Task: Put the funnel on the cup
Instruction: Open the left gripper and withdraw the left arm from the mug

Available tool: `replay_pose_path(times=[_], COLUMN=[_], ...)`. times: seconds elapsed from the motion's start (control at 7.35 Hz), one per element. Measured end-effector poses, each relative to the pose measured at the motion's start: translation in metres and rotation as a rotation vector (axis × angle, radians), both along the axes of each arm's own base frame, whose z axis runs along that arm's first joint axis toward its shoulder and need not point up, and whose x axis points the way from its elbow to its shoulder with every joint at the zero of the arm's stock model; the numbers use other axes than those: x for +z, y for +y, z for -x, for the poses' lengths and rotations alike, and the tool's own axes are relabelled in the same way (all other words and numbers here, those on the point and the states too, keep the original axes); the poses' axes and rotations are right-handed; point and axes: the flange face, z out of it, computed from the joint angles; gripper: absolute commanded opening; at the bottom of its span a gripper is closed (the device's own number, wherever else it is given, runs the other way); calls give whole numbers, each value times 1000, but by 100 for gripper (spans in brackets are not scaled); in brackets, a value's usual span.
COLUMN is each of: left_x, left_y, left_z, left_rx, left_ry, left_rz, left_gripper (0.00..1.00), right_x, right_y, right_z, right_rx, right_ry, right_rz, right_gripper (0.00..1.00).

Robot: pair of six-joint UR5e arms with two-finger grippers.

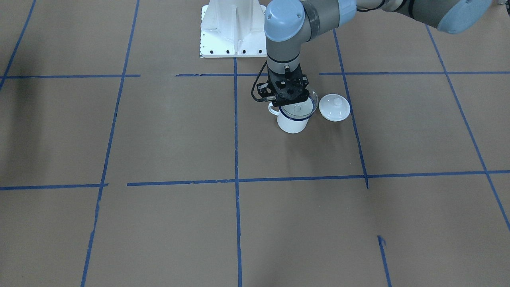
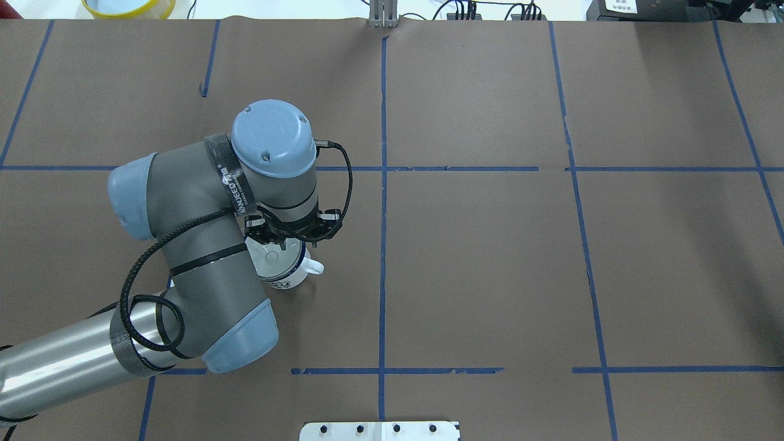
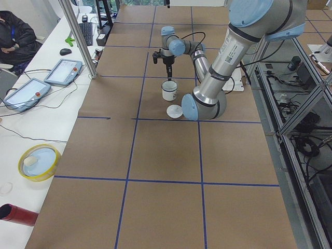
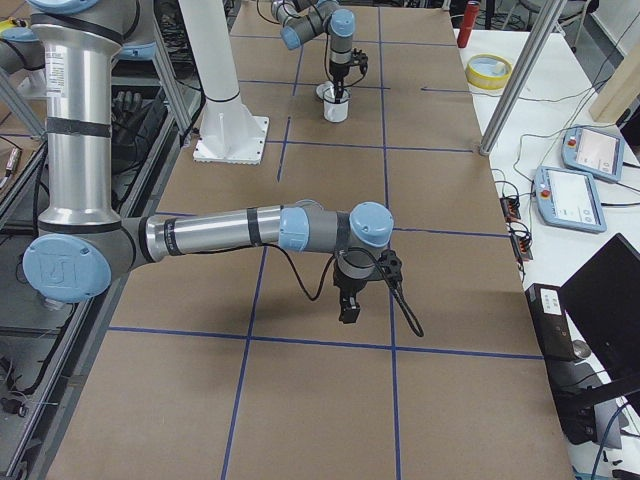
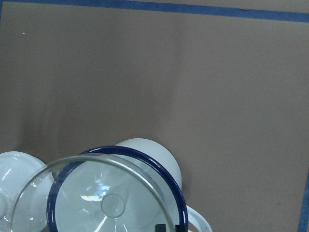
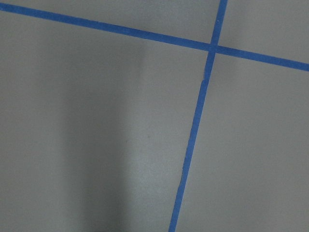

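Broadly, you are shown a brown-papered table [image 1: 159, 139] gridded with blue tape [image 1: 236, 159]. Largest is the left arm [image 2: 202, 245], which reaches down left of the centre line. Its left gripper [image 5: 169, 228] points downward, fingers opening at the rim of the clear funnel [image 5: 104, 198]. The right arm [image 4: 220, 232] lies low, well apart; you cannot tell whether the right gripper [image 4: 347, 310] is open or closed. The cup [image 1: 293, 123] stands upright. The funnel sits over its mouth, offset toward the knobbed white lid [image 1: 334, 107] just beside the cup.
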Motion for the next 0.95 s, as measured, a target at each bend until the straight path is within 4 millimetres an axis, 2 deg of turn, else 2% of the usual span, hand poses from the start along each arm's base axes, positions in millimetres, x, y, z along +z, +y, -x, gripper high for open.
replay_pose_path(times=[0.14,0.27,0.41,0.54,0.68,0.82,0.95], left_x=[-5,-7,8,44,90,147,205], left_y=[-3,-9,-20,-35,-48,-58,-65], left_z=[10,35,73,119,168,226,293], left_rx=[0,9,23,52,93,139,170], left_ry=[23,70,119,161,185,169,138], left_rz=[-25,-91,-185,-278,-347,-414,-446], left_gripper=[100,100,100,100,100,100,100], right_x=[0,0,0,0,0,0,0], right_y=[0,0,0,0,0,0,0], right_z=[0,0,0,0,0,0,0], right_rx=[0,0,0,0,0,0,0], right_ry=[0,0,0,0,0,0,0], right_rz=[0,0,0,1,0,0,0], right_gripper=[100,100,100,100,100,100,100])
